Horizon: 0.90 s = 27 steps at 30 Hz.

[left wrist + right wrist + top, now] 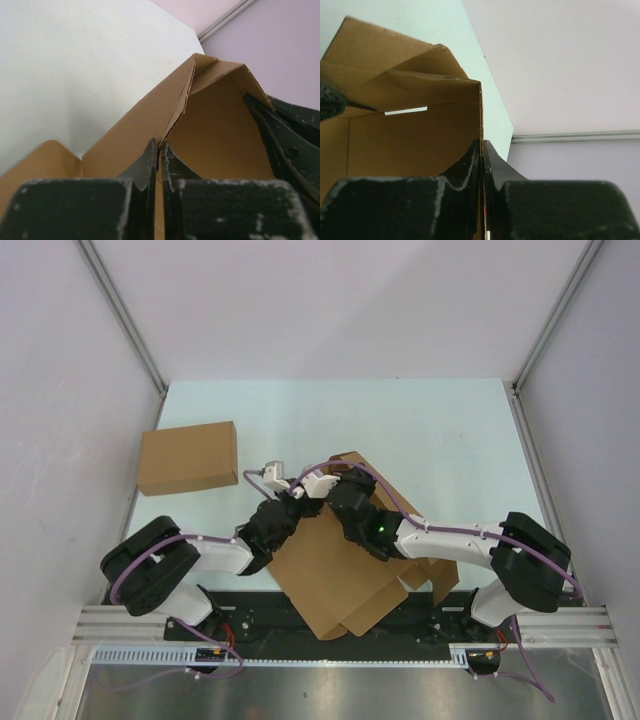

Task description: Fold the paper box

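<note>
The brown die-cut cardboard paper box (335,585) lay partly folded at the near middle of the pale green table (430,430), between the two arms, its near corner reaching past the table's edge and well apart from the plain brown closed cardboard box (188,457) at the far left. The left gripper (159,150) was pinched tight on the thin edge of one raised wall. The right gripper (481,146) was likewise clamped on an upright wall near a narrow slit (406,110) — both at the box's far end.

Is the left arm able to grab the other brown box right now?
Probably not yet. The left gripper is shut on a wall of the paper box, so it is busy. The plain box sits nearby to its left, nothing between, so after letting go it likely could.
</note>
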Available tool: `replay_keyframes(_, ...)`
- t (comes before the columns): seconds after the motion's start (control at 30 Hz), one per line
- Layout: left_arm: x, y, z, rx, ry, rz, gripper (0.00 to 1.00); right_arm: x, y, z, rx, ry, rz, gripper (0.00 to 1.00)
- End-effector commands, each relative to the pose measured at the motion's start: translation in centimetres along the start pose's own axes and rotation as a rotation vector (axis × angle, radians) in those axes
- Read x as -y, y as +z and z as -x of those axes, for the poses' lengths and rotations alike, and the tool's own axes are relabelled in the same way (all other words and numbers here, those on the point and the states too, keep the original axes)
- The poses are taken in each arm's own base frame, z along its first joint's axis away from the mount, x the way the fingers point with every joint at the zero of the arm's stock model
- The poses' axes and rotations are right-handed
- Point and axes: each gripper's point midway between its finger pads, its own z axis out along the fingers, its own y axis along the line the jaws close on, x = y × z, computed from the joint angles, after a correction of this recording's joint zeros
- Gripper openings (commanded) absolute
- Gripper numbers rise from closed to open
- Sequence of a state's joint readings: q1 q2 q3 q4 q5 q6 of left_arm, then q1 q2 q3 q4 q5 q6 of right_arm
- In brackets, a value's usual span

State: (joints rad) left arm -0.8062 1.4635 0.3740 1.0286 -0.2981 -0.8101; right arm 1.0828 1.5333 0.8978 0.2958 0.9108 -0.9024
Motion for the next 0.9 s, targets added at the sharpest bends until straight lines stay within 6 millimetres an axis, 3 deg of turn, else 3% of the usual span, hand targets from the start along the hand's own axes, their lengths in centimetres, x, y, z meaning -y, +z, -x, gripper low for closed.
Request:
replay_keyframes(0.0, 3.2, -0.4, 0.8, 0.051, -0.096, -0.079, 0.04, -0.1, -0.3, 0.5, 0.019, 0.054, 0.017, 0.07)
replay_keyframes(0.37, 2.2, -0.3, -0.5, 0.054, -0.101, -0.056, 0.04, -0.9, -0.5, 0.5, 0.021, 0.057, 0.038, 0.14)
replay_keyframes(0.57, 1.7, 0.0, -1.0, 0.065, -0.127, -0.051, 0.04, -0.5, -0.9, 1.4, 0.055, 0.159, 0.058, 0.23)
replay_keyframes(0.87, 1.3, 0.2, -1.2, 0.066, -0.115, -0.033, 0.04, 0.8, -0.6, 2.3, 0.071, 0.268, 0.084, 0.26)
